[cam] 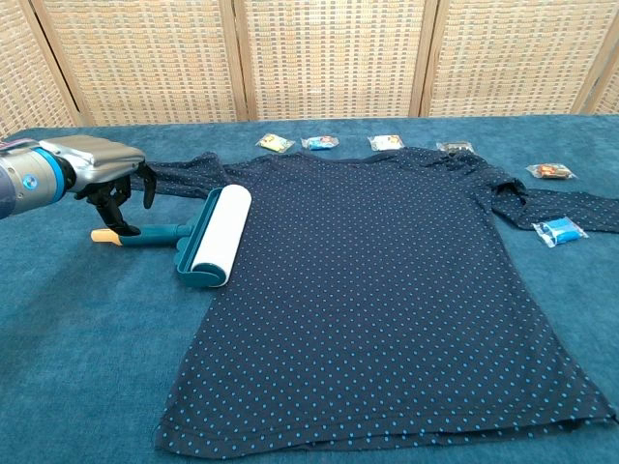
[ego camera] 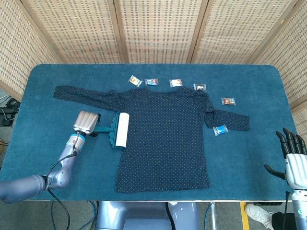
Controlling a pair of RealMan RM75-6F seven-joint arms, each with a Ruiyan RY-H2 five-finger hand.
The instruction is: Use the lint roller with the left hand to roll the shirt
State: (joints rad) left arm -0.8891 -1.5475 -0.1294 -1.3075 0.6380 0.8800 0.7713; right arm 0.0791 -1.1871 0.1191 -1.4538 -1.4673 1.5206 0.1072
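**A:** Where's the lint roller (cam: 198, 238)?

**B:** Lying on the blue table (ego camera: 43, 158), its white drum resting across the left edge of the dotted shirt (ego camera: 165, 136), handle pointing out over the bare cloth. The shirt is spread flat, sleeves out to both sides.

**A:** And the left hand (cam: 97, 169)?

**B:** Right above the yellow-tipped end of the handle. In the chest view the dark fingers (cam: 118, 205) hang down around the handle, one reaching its tip, but they are spread, not wrapped. I'd call it apart and holding nothing.

**A:** So which step is this?

**B:** The reach for the grasp, I'd judge. No rolling has begun.

**A:** What does the next move need?

**B:** Lowering a little and closing firmly around the handle, squarely enough that the drum stays flat on the fabric. A loose hold could let the handle twist, or the sticky drum could drag the shirt edge.

**A:** The right hand (ego camera: 295, 163)?

**B:** At the table's near right corner, fingers spread, holding nothing, well apart from everything. Small snack packets (ego camera: 176, 83) sit along the collar.
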